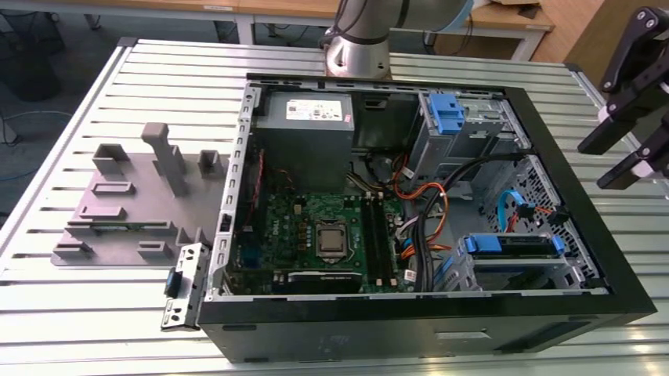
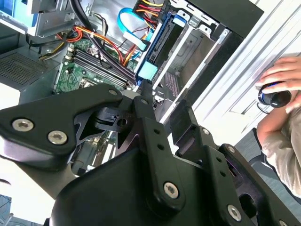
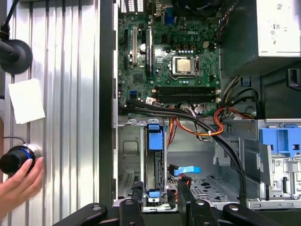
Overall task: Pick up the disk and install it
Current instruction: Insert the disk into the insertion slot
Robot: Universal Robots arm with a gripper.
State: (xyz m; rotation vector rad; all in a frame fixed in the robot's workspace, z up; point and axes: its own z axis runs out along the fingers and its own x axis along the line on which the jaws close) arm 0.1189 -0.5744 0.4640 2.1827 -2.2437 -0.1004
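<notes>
1. In the exterior view, an open computer case lies on a slatted metal table. The disk, with blue side rails, sits in a drive bay at the near corner of the case on the exterior view's right. The green motherboard fills the case floor, the grey power supply lies at the far side, and an upright blue latch piece stands farther right. A grey fixture rests on the table at the exterior view's left. The black gripper hangs above the case's right edge, well apart from the disk; whether its fingers are spread cannot be told here.

2. In the second wrist view, the gripper's black linkage fills the foreground above the disk's bay. A person's hand rests on a dark knob.

3. In the first wrist view, the fingers stand apart, well apart from the disk, which sits on edge in the bay. A hand touches the knob.
</notes>
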